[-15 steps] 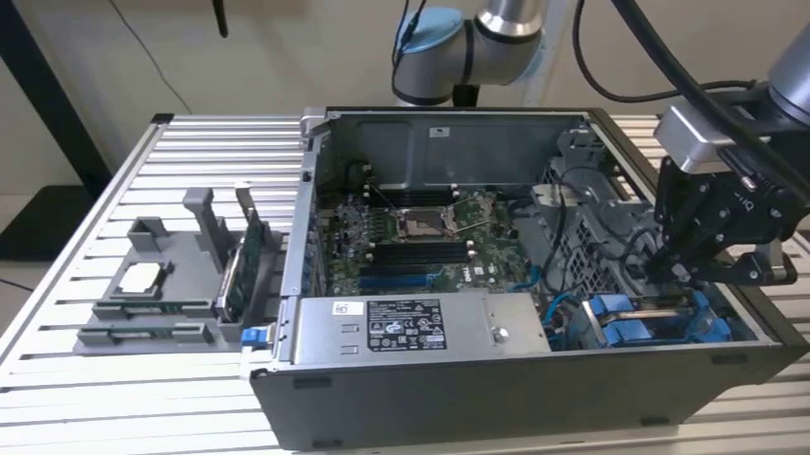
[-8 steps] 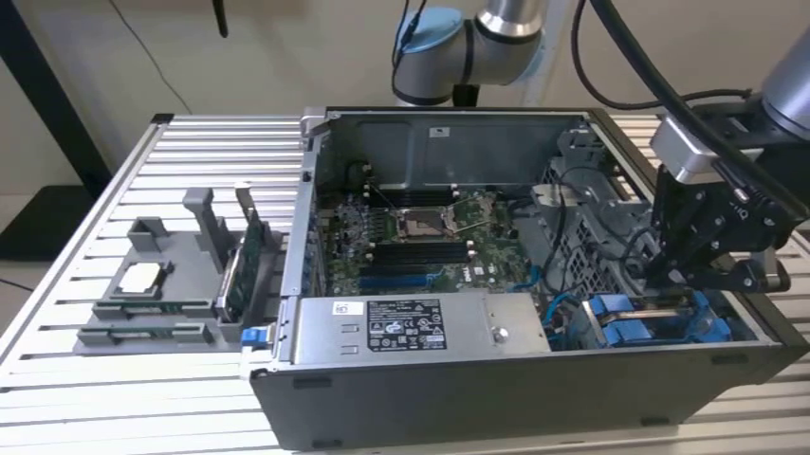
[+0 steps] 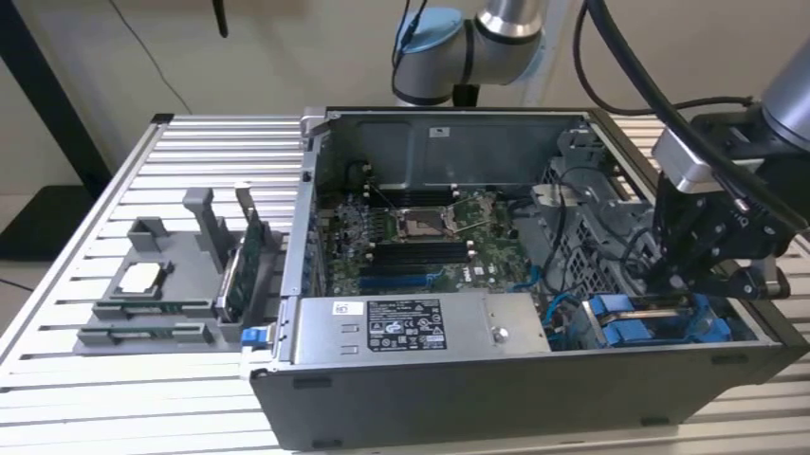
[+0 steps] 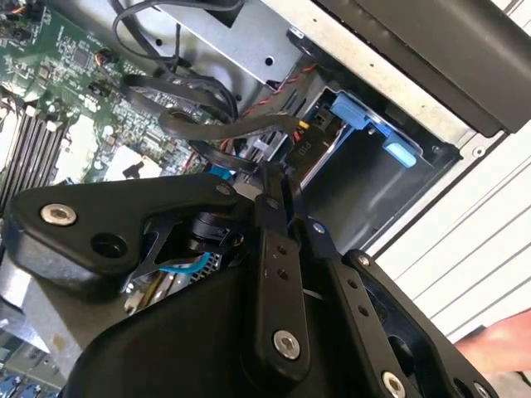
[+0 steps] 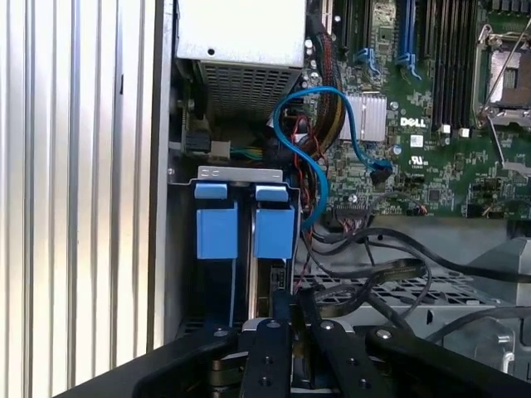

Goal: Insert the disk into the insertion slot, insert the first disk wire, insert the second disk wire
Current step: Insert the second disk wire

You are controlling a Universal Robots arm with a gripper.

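Label [image 3: 402, 325] on power-supply box [image 3: 506, 327]: print illegible; motherboard [image 5: 431, 157] carries white markings.

The arm [image 3: 506, 28] reaches down from above; its black hand [image 3: 684, 275] points downward, fingers [image 5: 278, 319] pressed together.

Two blue carrier handles [image 5: 216, 224] [image 5: 275, 224], one power-supply box [image 3: 412, 325], one motherboard [image 3: 418, 242].

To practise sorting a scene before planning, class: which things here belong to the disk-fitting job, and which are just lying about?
Job in hand:
gripper
blue-framed disk
drive bay
black wires beside the gripper, probably

Lying about:
power-supply box
motherboard
grey parts holder on the table
card standing in it
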